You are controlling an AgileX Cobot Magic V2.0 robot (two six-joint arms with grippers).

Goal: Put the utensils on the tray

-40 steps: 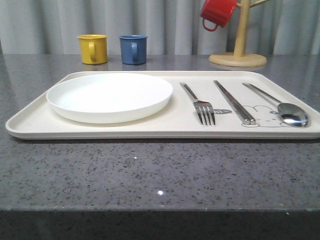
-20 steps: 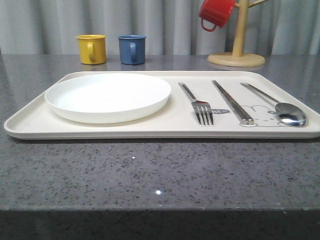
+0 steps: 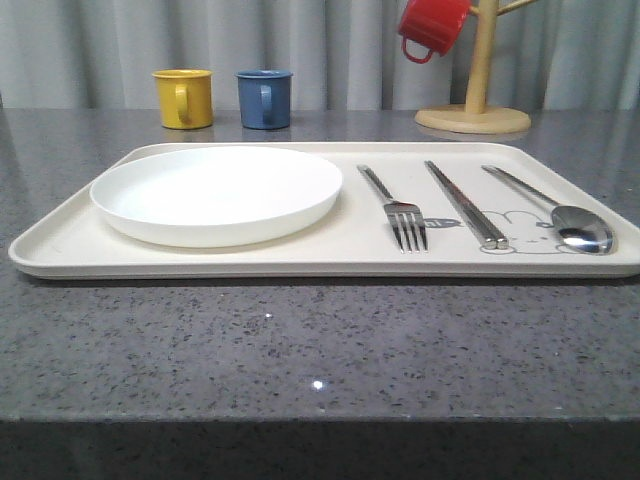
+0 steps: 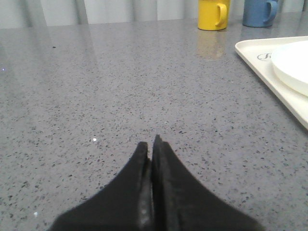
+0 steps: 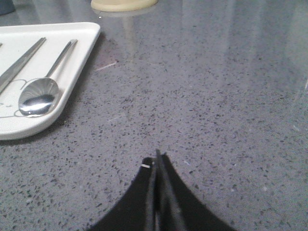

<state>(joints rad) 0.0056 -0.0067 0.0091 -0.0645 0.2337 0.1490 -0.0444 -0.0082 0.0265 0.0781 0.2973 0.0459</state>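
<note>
Three utensils: fork [image 3: 398, 207], chopsticks [image 3: 465, 203], spoon [image 3: 556, 211], handles rearward.

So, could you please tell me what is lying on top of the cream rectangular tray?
On the cream rectangular tray lie a round white plate, a silver fork, flat metal chopsticks and a silver spoon. The cutlery partly covers a printed drawing.

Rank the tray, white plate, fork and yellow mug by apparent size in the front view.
1. Tray, the largest by far.
2. White plate.
3. Fork, long but slim.
4. Yellow mug, though it stands farther back, so its rank against the fork is unsure.
</note>
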